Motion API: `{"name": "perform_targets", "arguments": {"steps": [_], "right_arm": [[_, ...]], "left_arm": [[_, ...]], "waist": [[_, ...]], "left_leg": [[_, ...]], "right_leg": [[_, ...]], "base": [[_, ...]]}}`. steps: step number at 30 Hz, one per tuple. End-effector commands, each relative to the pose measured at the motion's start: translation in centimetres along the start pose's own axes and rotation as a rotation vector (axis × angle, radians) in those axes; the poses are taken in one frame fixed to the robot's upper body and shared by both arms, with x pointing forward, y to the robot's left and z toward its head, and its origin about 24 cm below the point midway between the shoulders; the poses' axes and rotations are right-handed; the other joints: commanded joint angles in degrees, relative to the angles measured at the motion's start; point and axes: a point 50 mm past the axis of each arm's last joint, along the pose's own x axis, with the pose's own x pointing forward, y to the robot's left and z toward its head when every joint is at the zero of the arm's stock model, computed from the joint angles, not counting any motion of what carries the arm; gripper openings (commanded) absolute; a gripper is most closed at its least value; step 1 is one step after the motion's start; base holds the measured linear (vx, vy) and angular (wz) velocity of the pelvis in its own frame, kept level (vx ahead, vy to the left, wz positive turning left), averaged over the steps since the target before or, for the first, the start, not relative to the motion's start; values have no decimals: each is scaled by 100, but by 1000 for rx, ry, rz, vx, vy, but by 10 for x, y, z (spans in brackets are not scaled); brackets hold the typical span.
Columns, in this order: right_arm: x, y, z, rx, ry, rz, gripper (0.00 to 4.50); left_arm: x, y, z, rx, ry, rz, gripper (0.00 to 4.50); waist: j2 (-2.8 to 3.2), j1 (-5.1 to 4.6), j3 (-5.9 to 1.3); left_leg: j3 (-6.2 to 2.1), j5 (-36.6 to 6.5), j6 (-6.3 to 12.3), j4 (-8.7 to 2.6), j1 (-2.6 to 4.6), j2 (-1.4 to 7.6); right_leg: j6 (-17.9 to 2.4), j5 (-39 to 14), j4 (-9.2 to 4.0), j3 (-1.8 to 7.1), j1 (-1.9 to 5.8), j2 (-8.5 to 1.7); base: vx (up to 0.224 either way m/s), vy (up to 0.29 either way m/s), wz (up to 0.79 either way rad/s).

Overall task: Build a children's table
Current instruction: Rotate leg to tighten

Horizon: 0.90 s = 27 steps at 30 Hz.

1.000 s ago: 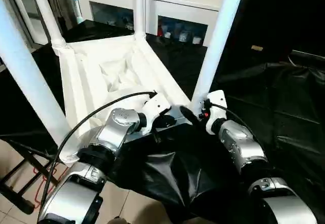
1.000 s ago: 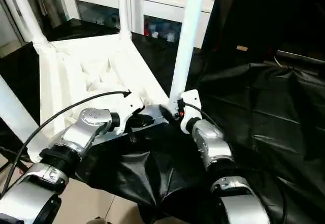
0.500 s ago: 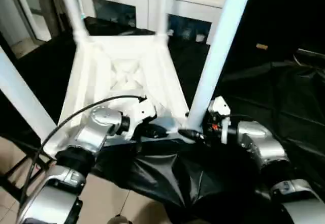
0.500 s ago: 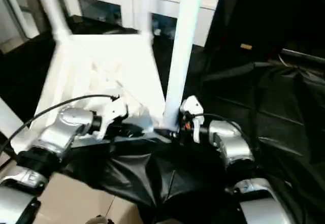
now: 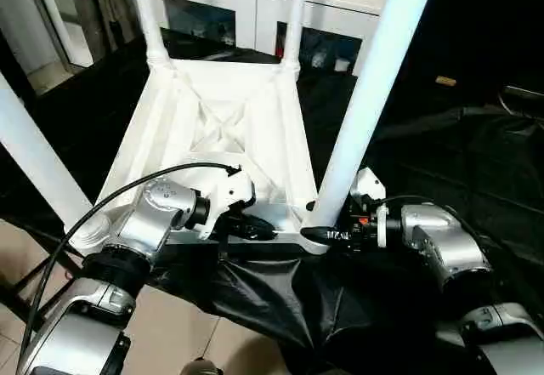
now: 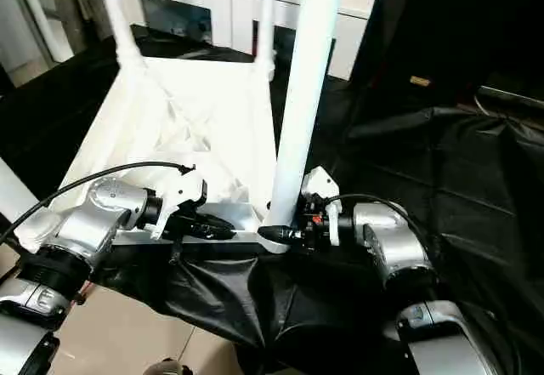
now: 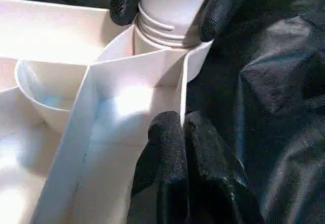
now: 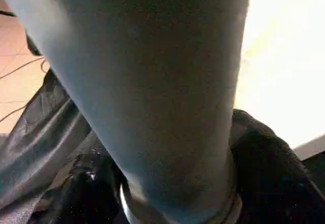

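Note:
The children's table lies upside down on the black sheet, its ribbed tabletop [image 5: 221,120] facing up and its white legs standing in the corner sockets. My left gripper [image 5: 263,230] is shut on the tabletop's thin near rim wall [image 7: 184,82], one finger on each side. My right gripper [image 5: 319,232] reaches in from the right at the foot of the near right leg [image 5: 365,94]. Its black fingers [image 7: 223,10] press on both sides of that leg just above the socket. Up close that leg [image 8: 152,82] stands between the two pads [image 8: 264,158].
The near left leg [image 5: 34,162] rises beside my left forearm, and two far legs [image 5: 146,9] stand at the back. A white glass-door cabinet [image 5: 255,1] is behind. The black sheet [image 5: 442,154] drapes over the front edge above tiled floor [image 5: 178,324]. A black cable [image 5: 127,192] loops over my left wrist.
The table has turned, so it now looks squarer. My right gripper's fingers have closed in on the base of the near right leg. The left gripper keeps its hold on the rim.

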Motion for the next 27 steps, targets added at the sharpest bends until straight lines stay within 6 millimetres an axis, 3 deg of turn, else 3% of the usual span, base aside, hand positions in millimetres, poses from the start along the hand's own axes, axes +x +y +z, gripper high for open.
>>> {"name": "perform_targets", "arguments": {"steps": [1, 2, 7, 11, 14, 16, 18, 20, 23, 27], "right_arm": [[19, 8, -9, 42, -1, 2, 259], [20, 8, -9, 44, -1, -3, 259], [34, -7, -16, 103, 7, -300, 257], [47, -16, -13, 207, -39, -509, 257], [62, -14, -10, 191, -40, -563, 257], [66, -12, -10, 192, -39, -573, 313], [71, -10, -10, 208, -47, -564, 327], [71, -11, -9, 199, -45, -557, 330], [68, -13, -7, 175, -41, -561, 372], [55, -16, 0, 97, -59, -453, 372]], "left_arm": [[6, 4, 7, -1, -29, 77, 0], [7, 4, 7, -1, -29, 79, 0], [20, 10, 13, -22, -40, 175, 0], [36, 14, 20, -53, -47, 257, 0], [50, 14, 28, -69, -65, 307, 0], [55, 12, 30, -75, -74, 312, 0], [61, 10, 33, -79, -90, 305, 0], [61, 9, 34, -77, -97, 297, 0], [60, 9, 33, -73, -96, 296, 0], [50, 9, 30, -42, -89, 248, 0]], "waist": [[21, -9, -346], [21, -9, -346], [35, -159, -292], [39, -251, -278], [36, -258, -289], [29, -261, -296], [18, -254, -304], [33, -245, -312], [40, -246, -311], [54, -233, -317]], "left_leg": [[-12, -1294, 154, -347, 76, 169], [-12, -1294, 154, -347, 76, 169], [-101, -2060, -176, -432, 124, 147], [-110, -2262, -232, -429, 168, 131], [-101, -2211, -179, -422, 159, 132], [-89, -2124, -115, -418, 140, 123], [-78, -2026, -68, -416, 140, 128], [-74, -1912, -37, -421, 118, 131], [-69, -1863, -35, -424, 106, 131], [-57, -1853, 16, -411, 113, 130]], "right_leg": [[-1252, -1001, -389, 246, 285, -386], [-1252, -1001, -389, 246, 285, -386], [-808, -2553, -553, 243, 252, -440], [-732, -2849, -609, 242, 200, -431], [-722, -2680, -611, 252, 195, -417], [-755, -2523, -601, 258, 207, -412], [-798, -2333, -581, 266, 209, -405], [-865, -2072, -551, 268, 233, -393], [-934, -1834, -523, 268, 246, -383], [-986, -1707, -522, 276, 259, -389]], "base": [[0, 0, 0], [0, 0, 0], [0, 0, 0], [0, 0, 0], [0, 0, 0], [0, 0, 0], [0, 0, 0], [0, 0, 0], [0, 0, 0], [0, 0, 0]]}}
